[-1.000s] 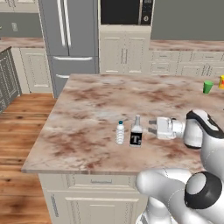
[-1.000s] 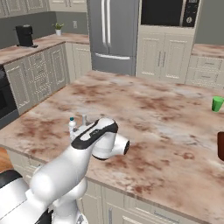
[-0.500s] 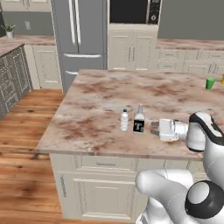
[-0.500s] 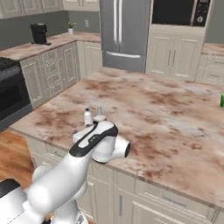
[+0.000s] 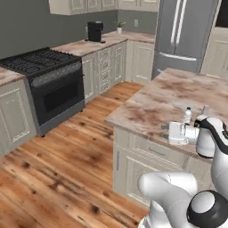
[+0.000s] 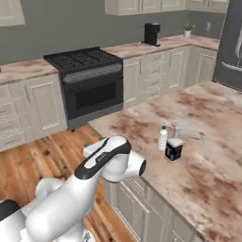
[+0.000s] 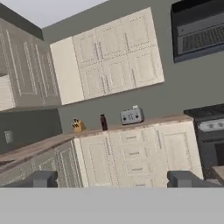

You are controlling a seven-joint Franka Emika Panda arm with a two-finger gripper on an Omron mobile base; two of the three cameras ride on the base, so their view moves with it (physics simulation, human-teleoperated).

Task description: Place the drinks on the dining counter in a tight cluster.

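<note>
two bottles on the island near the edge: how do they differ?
The clear water bottle is see-through with a dark teal cap; the white bottle carries a dark label. The water bottle stands nearer the counter edge facing the stove, the white bottle farther in. Both stand upright, close together, on the dining counter.

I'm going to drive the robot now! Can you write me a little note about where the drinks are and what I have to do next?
End effector: open, holding nothing, aimed at the far wall of the kitchen.
Clear ribbed water bottle and white bottle with the black "T" label: upright, close side by side near the edge of the brown-and-cream marbled dining counter.
Dark maroon bottle: upright on the narrow marbled wall counter, between the silver toaster and the knife block.
Done: two drinks are together on the dining counter.
Left: fetch the maroon bottle and set it close beside the other two.
</note>
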